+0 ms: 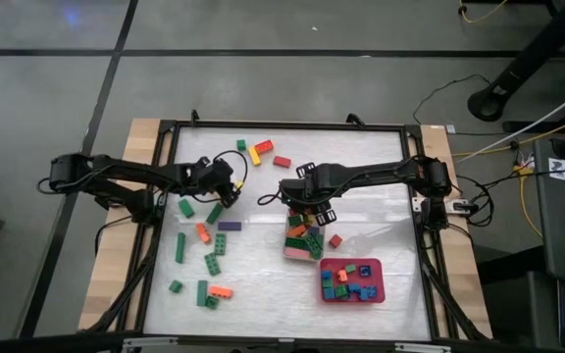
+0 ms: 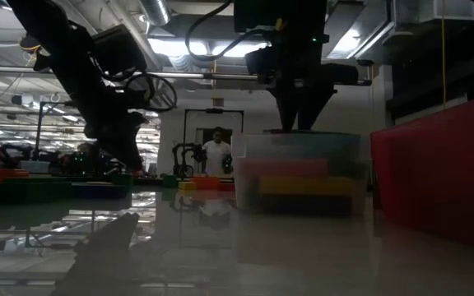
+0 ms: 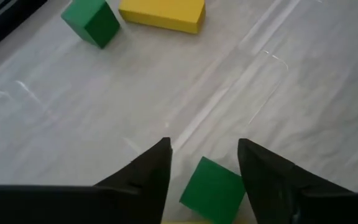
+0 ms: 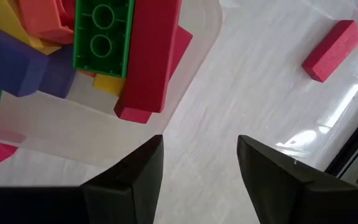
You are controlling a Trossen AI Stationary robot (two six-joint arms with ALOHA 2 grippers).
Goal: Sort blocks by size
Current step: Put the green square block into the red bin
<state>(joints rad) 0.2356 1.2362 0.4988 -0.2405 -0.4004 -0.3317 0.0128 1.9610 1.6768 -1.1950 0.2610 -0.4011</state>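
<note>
White table (image 1: 381,167) w/ black frame, task partway: clear tub (image 1: 302,241) holds longer bars, red tray (image 1: 353,281) holds short squares, but approx a dozen blocks (image 1: 209,263) lie loose on the left half. Left gripper (image 3: 202,163) has jaws spread around a small green block (image 3: 211,190), not pinching. Right gripper (image 4: 199,163) hangs over tub edge, jaws spread, empty. Wrist views show this; high view doesn't.

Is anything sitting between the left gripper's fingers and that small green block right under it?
Nothing visible does. In the left wrist view the green block lies on bare table between the open fingers of the left gripper. The nearest other piece, a yellow one, shows its edge right beside it; a green cube and a yellow bar lie well beyond it.
</note>
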